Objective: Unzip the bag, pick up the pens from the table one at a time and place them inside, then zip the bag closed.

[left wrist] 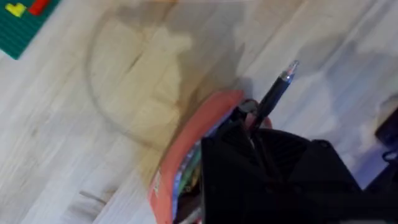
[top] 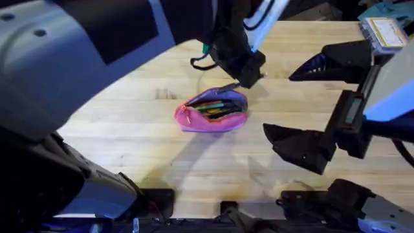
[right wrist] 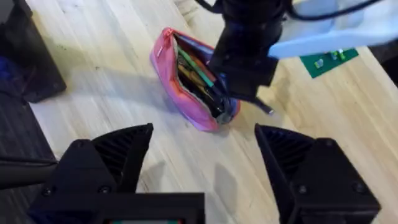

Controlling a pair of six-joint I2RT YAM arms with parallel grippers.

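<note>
Gaping pink bag (top: 213, 118), pens (top: 215, 107) inside

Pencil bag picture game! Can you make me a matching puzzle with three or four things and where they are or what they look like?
Things:
1. bag
2. black pen
3. right gripper
4. green board

States:
A. open, holding nothing
B. unzipped, on the table
C. held by the left gripper over the bag
D. has little coloured bricks on it

Pairs: 1-B, 2-C, 3-A, 4-D
</note>
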